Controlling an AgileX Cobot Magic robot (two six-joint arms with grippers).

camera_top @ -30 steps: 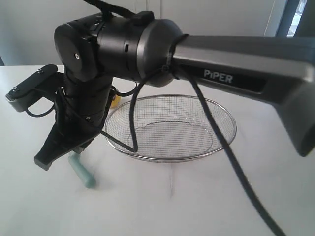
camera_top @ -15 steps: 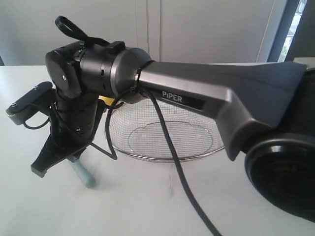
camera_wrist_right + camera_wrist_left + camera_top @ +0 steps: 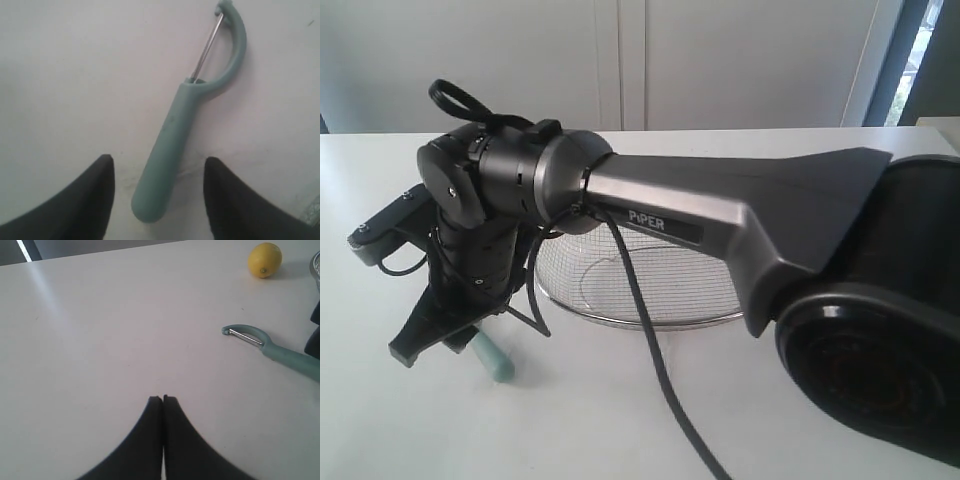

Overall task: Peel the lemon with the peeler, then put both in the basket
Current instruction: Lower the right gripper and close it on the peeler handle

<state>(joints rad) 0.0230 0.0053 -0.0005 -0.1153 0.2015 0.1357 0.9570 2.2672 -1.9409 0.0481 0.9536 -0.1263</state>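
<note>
Standing here, I see the right arm reaching across in front of the basket (image 3: 645,285), its right gripper (image 3: 159,161) pointed down at the white bench (image 3: 100,340) on the left side of the exterior view. Its jaws are spread wide, one dark finger (image 3: 92,195) on each side of the butt end of the peeler (image 3: 172,135), with bare bench showing between each finger and the teal handle, so nothing is being squeezed. The peeler lies flat on the bench, just beside the basket, its looped head and metal blade pointing away from the gripper. The left gripper (image 3: 163,399) hangs over bare bench with its two jaws pressed together and nothing between them. From its camera the lemon (image 3: 264,259) sits on the bench, well apart from the peeler's head and near the basket's steel rim, which only just shows at the edge. In the exterior view the arm hides the lemon.
</note>
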